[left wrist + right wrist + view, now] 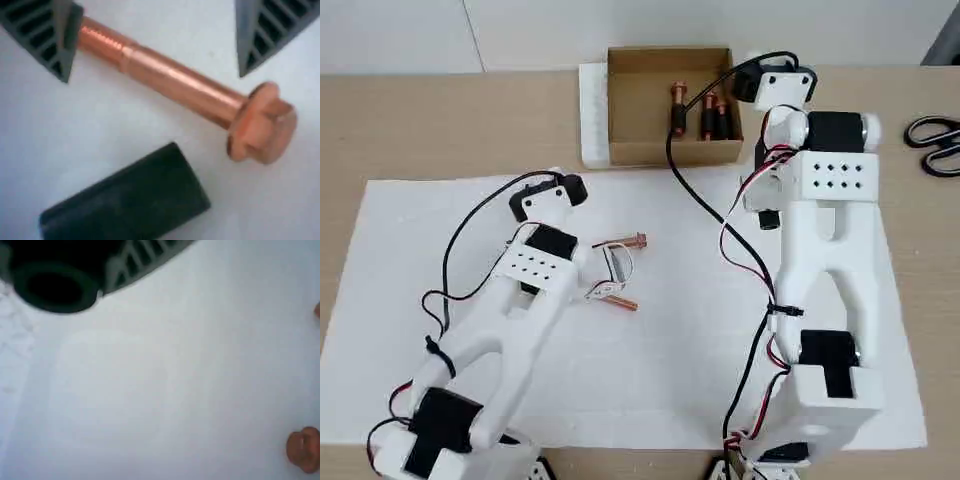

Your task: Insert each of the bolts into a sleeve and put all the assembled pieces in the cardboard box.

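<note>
Left pincer (152, 77) is released, its fingers (40, 30) splayed either side of a copper bolt (175, 82) lying flat on the white sheet (670, 370). I'm straddling the shank so that a squeeze would catch it mid-length. A black sleeve (125, 202) lies just beside the bolt, and the 2 look apart to me. Over on the other side, the right pincer (766, 212) looks clenched on a second sleeve (47, 287). It's held above the sheet with the open bore showing, and I reckon that's the socket for this bolt. At the far side of the table (420, 120), the cardboard box (635, 100) already holds 3 assembled pieces (705, 115), parked together against 1 wall. I judge this pairing isn't made yet.
</note>
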